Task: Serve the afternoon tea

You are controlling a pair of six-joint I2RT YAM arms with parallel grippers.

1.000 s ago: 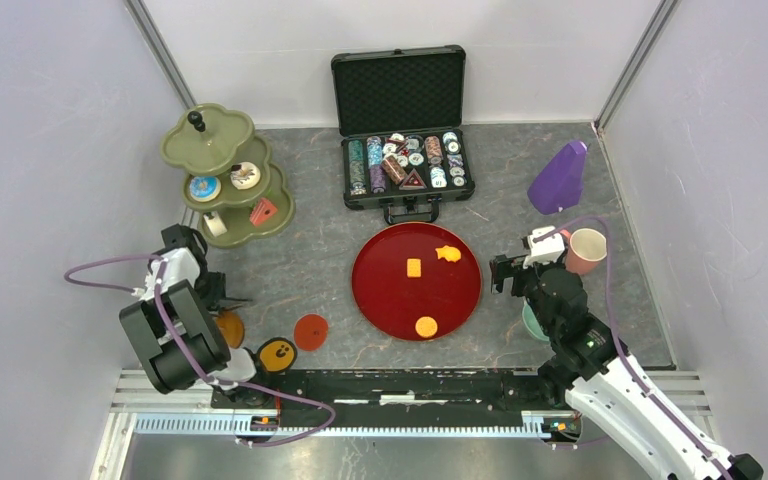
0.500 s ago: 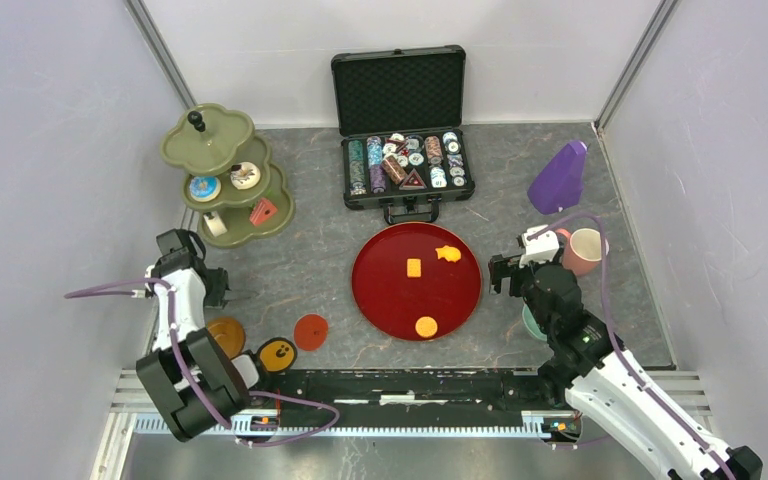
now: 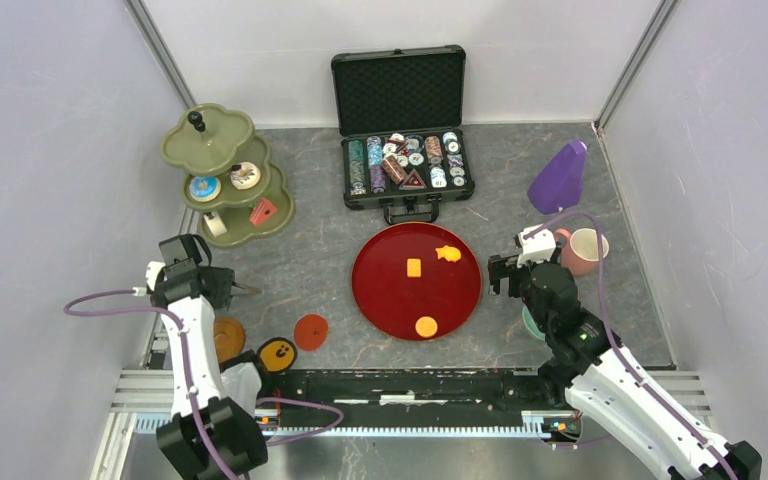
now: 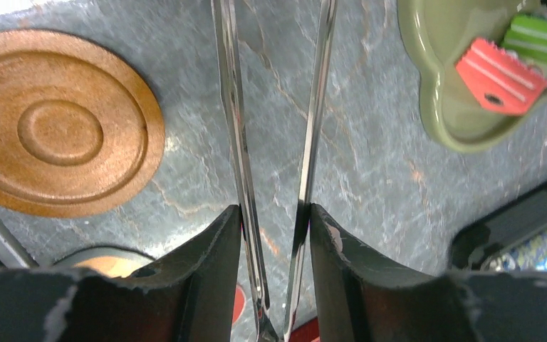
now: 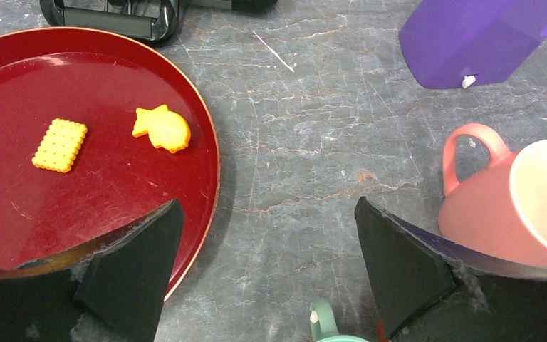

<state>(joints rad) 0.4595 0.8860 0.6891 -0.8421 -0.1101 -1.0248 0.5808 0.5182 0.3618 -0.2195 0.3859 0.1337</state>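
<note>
My left gripper (image 3: 222,289) (image 4: 274,210) is shut on thin metal tongs (image 4: 231,107), whose two blades point over bare table. The olive-green three-tier stand (image 3: 225,180) (image 4: 463,107) holds two donuts (image 3: 205,187) and a red cake slice (image 4: 502,75). Three orange biscuits (image 3: 413,267) (image 5: 60,144) lie on the dark-red tray (image 3: 380,300). My right gripper (image 3: 505,272) (image 5: 267,206) is open and empty between the tray and the pink cup (image 3: 587,250) (image 5: 520,206). A teal cup (image 5: 324,324) sits just under it.
A brown wooden saucer (image 3: 227,335) (image 4: 57,132), an orange saucer (image 3: 311,331) and an orange dark-rimmed round piece (image 3: 277,354) lie at the front left. An open case of poker chips (image 3: 405,165) stands at the back. A purple object (image 3: 558,178) stands back right.
The left arm's elbow has swung down toward the near edge while its gripper stayed near the stand with the tongs. The right gripper has stayed in place.
</note>
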